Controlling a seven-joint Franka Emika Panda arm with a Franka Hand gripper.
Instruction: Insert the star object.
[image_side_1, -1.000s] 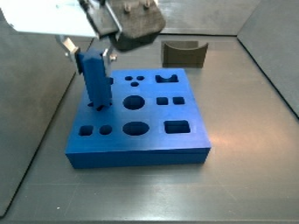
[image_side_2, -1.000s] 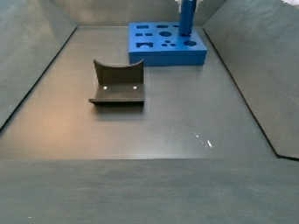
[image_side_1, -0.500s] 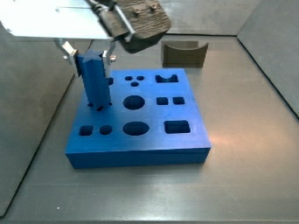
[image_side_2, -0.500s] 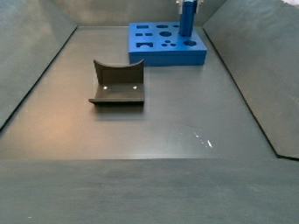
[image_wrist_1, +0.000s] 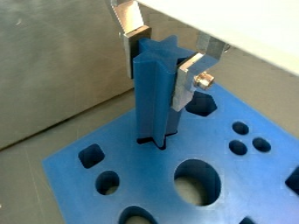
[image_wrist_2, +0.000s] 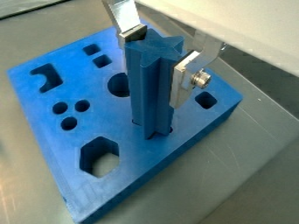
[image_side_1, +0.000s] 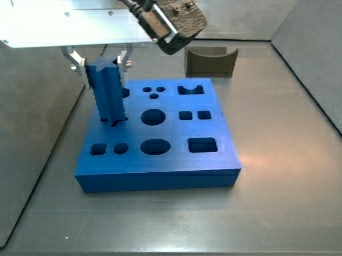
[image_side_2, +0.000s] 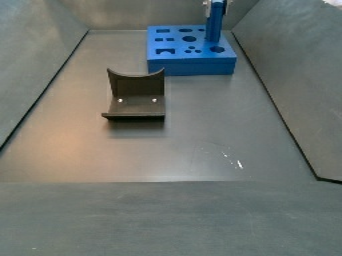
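Note:
The star object (image_wrist_1: 155, 96) is a tall blue ridged peg. It stands upright with its foot in a hole near the middle of one edge of the blue board (image_wrist_1: 128, 156). It shows in both wrist views (image_wrist_2: 146, 87) and both side views (image_side_1: 104, 90) (image_side_2: 213, 22). My gripper (image_wrist_1: 160, 63) is straight above it, with one silver finger on each side of the peg's top (image_wrist_2: 156, 59). In a side view the gripper (image_side_1: 103, 57) has its fingers closed on the peg's sides, holding it.
The blue board (image_side_1: 181, 168) has several other shaped holes, all unfilled, and sits near the far wall (image_side_2: 187, 66). A small dark olive curved block (image_side_1: 211, 60) lies apart from the board on the grey floor (image_side_2: 134, 95). Grey walls enclose the floor.
The gripper's body and wrist camera above the peg have shifted a little in the side view. The peg stays upright in the same hole, with the fingers still beside its top.

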